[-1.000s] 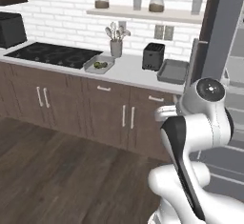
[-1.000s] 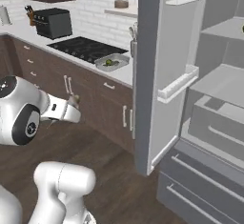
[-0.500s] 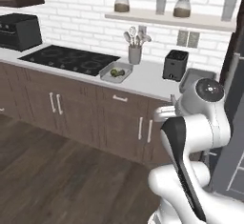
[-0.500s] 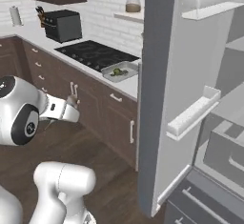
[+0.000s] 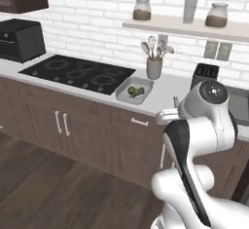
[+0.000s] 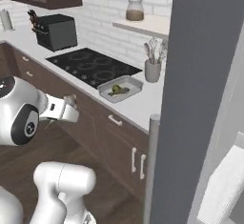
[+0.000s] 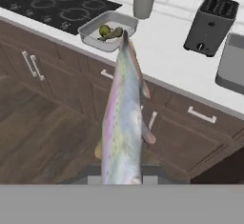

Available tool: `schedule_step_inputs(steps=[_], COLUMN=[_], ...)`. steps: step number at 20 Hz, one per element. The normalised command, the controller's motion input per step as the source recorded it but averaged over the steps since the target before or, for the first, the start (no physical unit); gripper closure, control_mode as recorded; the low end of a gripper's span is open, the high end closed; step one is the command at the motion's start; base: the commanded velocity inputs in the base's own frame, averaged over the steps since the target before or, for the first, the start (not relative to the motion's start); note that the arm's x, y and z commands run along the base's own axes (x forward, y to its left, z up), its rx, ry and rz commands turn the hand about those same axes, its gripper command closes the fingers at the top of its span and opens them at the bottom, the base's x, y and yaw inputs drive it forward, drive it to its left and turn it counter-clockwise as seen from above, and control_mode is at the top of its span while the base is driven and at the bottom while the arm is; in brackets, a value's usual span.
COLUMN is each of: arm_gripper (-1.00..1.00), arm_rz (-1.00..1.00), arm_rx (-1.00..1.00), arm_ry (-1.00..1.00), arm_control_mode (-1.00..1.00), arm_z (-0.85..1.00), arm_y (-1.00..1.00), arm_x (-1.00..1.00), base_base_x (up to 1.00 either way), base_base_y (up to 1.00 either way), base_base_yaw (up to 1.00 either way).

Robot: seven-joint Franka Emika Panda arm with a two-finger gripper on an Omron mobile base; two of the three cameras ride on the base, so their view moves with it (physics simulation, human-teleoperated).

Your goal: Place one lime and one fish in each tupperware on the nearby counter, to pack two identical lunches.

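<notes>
Straight ahead of the gripper (image 7: 122, 179), a silvery grey fish (image 7: 123, 127) is clamped by its thick body, pointing at the whitish tupperware (image 7: 90, 31) on the counter (image 7: 167, 58), which holds a lime (image 7: 104, 30) and the brown-olive fish (image 7: 114, 33); the darker tupperware (image 7: 232, 63) sits beside the toaster (image 7: 211, 25).

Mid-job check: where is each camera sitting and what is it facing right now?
Left base view: behind-left of the arm, facing the counter; white arm at lower right.
Right base view: behind-right, facing the stove; arm at lower left.
Hand view: on the hand, looking along the claw's silvery fish toward the counter.
Shared by all: whitish tupperware holding a lime.
</notes>
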Motion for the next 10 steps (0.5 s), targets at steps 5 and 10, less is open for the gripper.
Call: schedule_step_inputs(steps=[5, 10], arm_gripper=[1.0, 1.0], arm_rz=[0.0, 0.0], arm_rx=[0.0, 0.0], arm_ry=[0.0, 0.0], arm_control_mode=[1.0, 1.0], arm_z=[0.0, 0.0], arm_y=[0.0, 0.0], arm_x=[0.0, 0.0], base_base_x=[1.0, 0.96], base_base_y=[0.28, 0.25], base_base_yaw=[-0.49, -0.63])
